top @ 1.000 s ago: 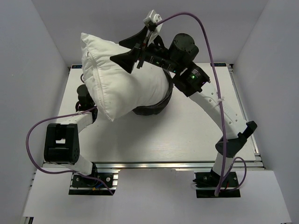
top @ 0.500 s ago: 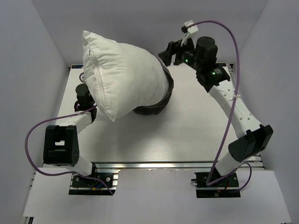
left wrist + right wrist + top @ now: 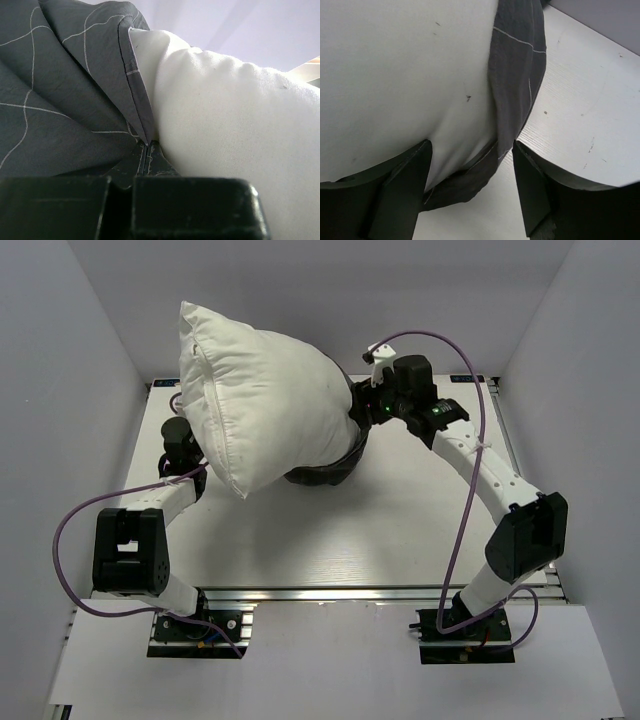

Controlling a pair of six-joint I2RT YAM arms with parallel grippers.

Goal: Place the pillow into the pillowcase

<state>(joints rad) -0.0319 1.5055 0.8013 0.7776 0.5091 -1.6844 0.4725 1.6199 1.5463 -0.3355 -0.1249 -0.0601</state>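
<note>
The off-white pillow [image 3: 260, 390] stands tilted at the back left, its lower end sunk in the dark grid-patterned pillowcase [image 3: 330, 472], which is bunched around its base. My left gripper [image 3: 145, 150] is shut on the pillowcase's hem [image 3: 131, 75], right beside the pillow [image 3: 225, 115]; from above its fingers are hidden under the pillow. My right gripper [image 3: 472, 145] is open at the pillow's right side, high over the table. Its fingers straddle the pillowcase rim [image 3: 515, 75], one against the pillow [image 3: 395, 75] and one over bare table.
The white table [image 3: 400, 530] lies in front of and to the right of the bundle. Grey walls enclose the back and both sides. Purple cables loop from both arms, the right one [image 3: 440, 340] arching above the wrist.
My right arm has swung from above the pillow out to the right, then down to the pillowcase rim at the pillow's right side. The left arm has held still.
</note>
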